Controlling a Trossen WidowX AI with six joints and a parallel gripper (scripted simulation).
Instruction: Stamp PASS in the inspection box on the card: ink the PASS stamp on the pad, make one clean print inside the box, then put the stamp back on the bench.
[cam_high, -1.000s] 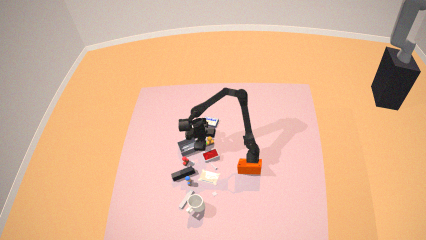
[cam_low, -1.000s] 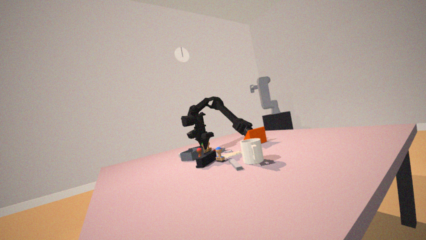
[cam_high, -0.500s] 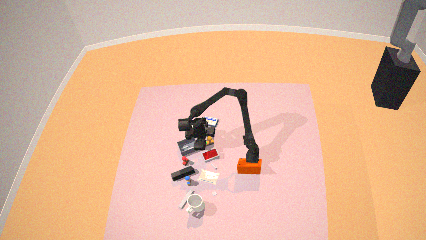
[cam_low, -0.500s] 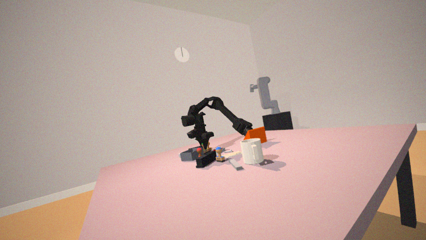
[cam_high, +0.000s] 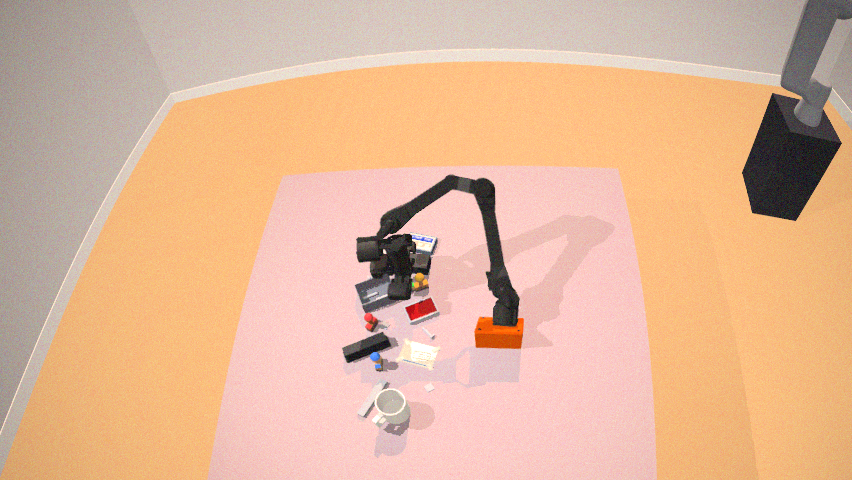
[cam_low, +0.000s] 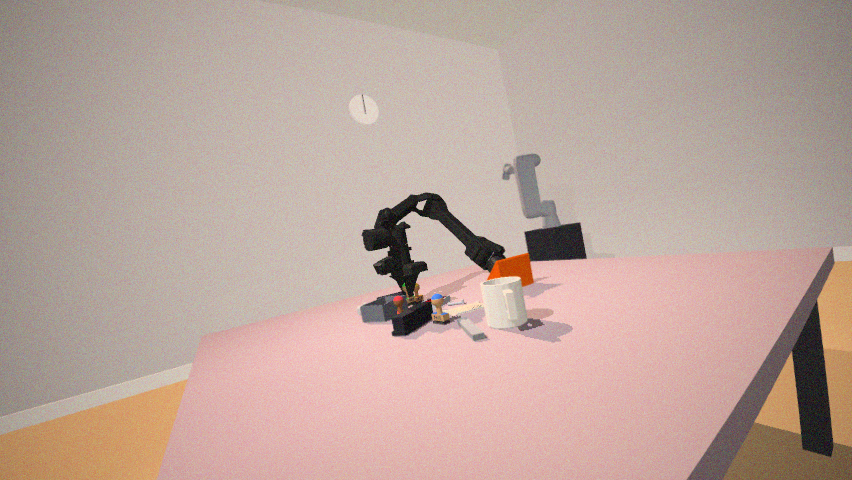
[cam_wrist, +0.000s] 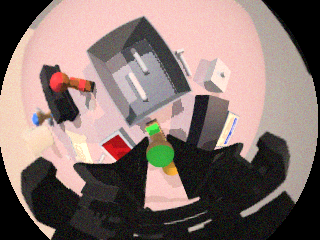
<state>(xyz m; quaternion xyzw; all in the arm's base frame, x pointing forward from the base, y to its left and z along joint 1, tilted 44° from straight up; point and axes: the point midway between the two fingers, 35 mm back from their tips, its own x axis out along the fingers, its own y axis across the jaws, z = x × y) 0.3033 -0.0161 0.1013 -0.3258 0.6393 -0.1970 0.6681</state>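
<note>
Hand (cam_high: 411, 280) (cam_low: 409, 293) (cam_wrist: 158, 138) grips the green stamp (cam_low: 405, 287) (cam_wrist: 160, 154) upright above the worktop (cam_high: 536, 417) (cam_low: 476, 393) (cam_wrist: 210, 30), near the red pad (cam_high: 421, 310) (cam_wrist: 118, 147).

Low in the frame, my gripper (cam_wrist: 158, 138) is closed on a green-topped stamp (cam_wrist: 160, 154), whose knob lies between my black fingers. An orange knob (cam_wrist: 171, 170) shows just below it. A grey tray (cam_wrist: 111, 89) containing two pale rods occupies the upper centre. At the upper left, a red-knobbed stamp (cam_wrist: 60, 82) appears against a black block (cam_wrist: 64, 109); a blue-knobbed stamp (cam_wrist: 38, 118) lies at the left edge. The red ink pad (cam_wrist: 118, 148) sits lower left of centre, near my fingers. Right of centre stands a dark box (cam_wrist: 208, 120).
</note>
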